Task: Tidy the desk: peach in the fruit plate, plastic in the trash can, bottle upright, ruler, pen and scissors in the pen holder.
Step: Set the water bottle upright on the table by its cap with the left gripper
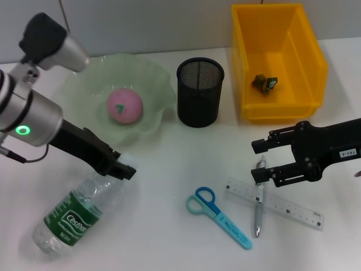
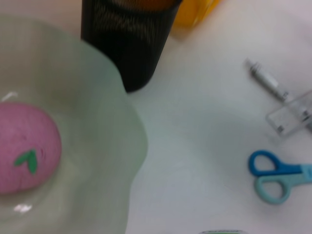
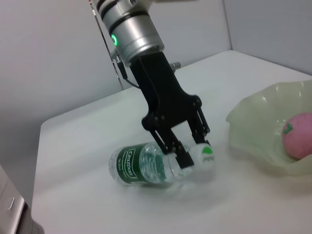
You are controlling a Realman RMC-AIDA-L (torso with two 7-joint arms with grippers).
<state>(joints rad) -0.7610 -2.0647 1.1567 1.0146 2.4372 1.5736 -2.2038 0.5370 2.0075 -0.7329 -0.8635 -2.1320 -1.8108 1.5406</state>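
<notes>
— Where is the bottle (image 1: 70, 217)?

— It is lying on its side on the white table (image 1: 163, 237), at the robot's left. The left pincer (image 3: 187, 152) is pinching it at the neck, right by the white cap (image 3: 204, 155).

— And the peach?

— The pink peach (image 1: 124, 105) sits in the pale green fruit plate (image 1: 155, 84). The black mesh pen holder (image 1: 200, 92) stands just beside that plate.

— What about the other arm?

— The right pincer (image 1: 260, 163) is over on the right, its fingers spread apart. The top end of the pen (image 1: 259, 199) is on the table, well below them. They do not touch it.

— Where is the ruler?

— The clear ruler (image 1: 276, 204) lies flat on the table, and the pen lies across it. The blue scissors (image 1: 217, 215) lie near them, toward the middle, not touching.

— Is the trash can there too?

— Yes, the yellow trash can (image 1: 304, 62) stands at the back right. A small crumpled bit of plastic (image 1: 265, 83) is inside it.
</notes>
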